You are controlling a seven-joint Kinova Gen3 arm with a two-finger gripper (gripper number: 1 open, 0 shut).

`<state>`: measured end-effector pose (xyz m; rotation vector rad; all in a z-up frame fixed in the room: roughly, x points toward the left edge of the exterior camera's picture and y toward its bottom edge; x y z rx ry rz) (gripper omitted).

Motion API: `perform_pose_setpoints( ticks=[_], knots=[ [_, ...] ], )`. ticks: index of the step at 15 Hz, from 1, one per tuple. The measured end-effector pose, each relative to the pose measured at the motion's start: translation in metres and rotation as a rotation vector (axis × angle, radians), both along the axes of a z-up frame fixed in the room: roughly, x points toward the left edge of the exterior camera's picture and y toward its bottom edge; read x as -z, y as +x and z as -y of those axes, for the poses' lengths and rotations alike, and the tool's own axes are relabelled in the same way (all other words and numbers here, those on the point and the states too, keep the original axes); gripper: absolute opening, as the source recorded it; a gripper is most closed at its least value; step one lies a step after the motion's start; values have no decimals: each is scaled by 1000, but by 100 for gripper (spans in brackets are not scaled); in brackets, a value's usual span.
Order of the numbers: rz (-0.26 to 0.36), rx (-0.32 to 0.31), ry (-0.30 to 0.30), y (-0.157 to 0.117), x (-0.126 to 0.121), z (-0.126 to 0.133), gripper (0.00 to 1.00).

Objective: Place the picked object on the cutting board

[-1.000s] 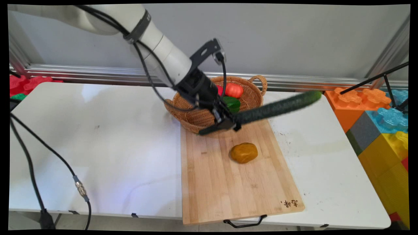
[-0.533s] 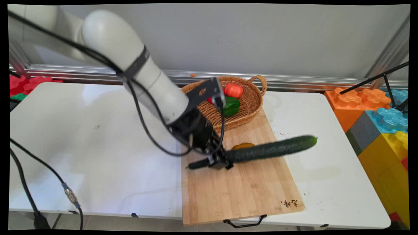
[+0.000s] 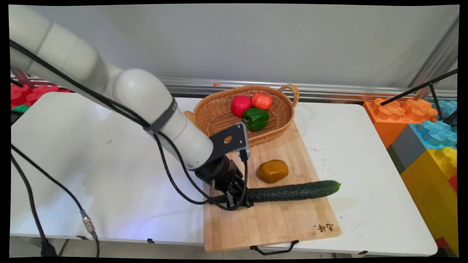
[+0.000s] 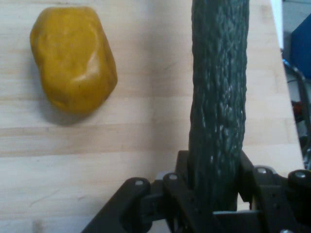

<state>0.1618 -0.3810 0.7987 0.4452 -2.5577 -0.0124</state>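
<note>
My gripper (image 3: 237, 197) is shut on a long dark green cucumber (image 3: 289, 191) near its left end. The cucumber lies almost level just over the wooden cutting board (image 3: 270, 219), its tip reaching past the board's right edge. In the hand view the cucumber (image 4: 218, 107) runs up from between the jaws, which are closed against its sides. A yellow-brown potato (image 3: 273, 170) rests on the board just behind the cucumber, apart from it. The same potato (image 4: 73, 58) lies at the upper left in the hand view.
A wicker basket (image 3: 215, 113) stands at the board's far end, holding a red apple (image 3: 241, 105), an orange tomato (image 3: 261, 100) and a green pepper (image 3: 256, 118). Big coloured blocks (image 3: 427, 138) stand off the table's right side. Black cables (image 3: 44, 182) hang at the left.
The gripper has carried the cucumber from in front of the basket down and toward the near side, to just above the board. The basket's contents have come into view.
</note>
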Motion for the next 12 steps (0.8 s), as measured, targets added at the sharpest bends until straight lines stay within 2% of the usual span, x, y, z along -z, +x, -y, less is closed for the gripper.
perform_pose_setpoints(
  ticks=[6, 7, 12],
  knots=[
    [23, 19, -39, -5, 22, 1, 0],
    [24, 20, -44, -6, 23, 2, 100],
    [16, 11, -50, -8, 14, 6, 100]
  ],
)
